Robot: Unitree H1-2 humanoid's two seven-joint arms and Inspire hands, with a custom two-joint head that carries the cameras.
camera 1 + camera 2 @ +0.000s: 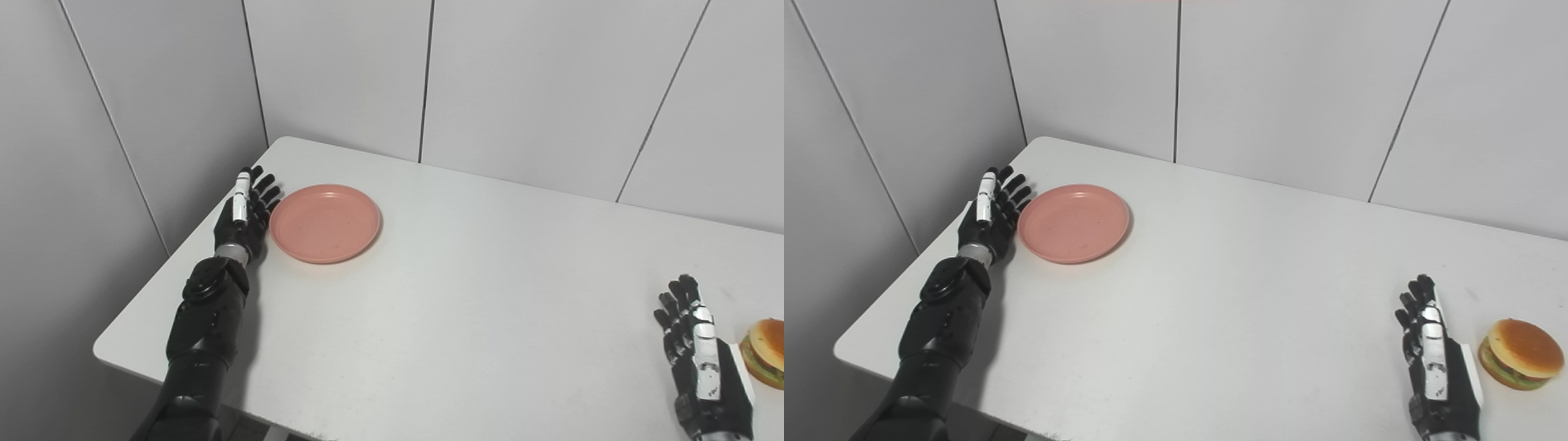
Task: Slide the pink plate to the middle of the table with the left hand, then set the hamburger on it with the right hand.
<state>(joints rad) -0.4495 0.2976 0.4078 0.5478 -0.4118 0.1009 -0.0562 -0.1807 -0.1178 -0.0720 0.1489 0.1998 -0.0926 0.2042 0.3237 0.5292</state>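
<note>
Waiting edge-on at the plate's (pixel 324 223) nine o'clock rim, the left hand (pixel 244 215) stood open, fingers straight, apparently set to push it toward the table's (pixel 465 318) middle; the right hand (pixel 1434 361) rested open and empty at the hamburger's (pixel 1521 353) nine o'clock, evidently awaiting its turn.

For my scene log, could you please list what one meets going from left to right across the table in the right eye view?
left hand → pink plate → right hand → hamburger
</note>
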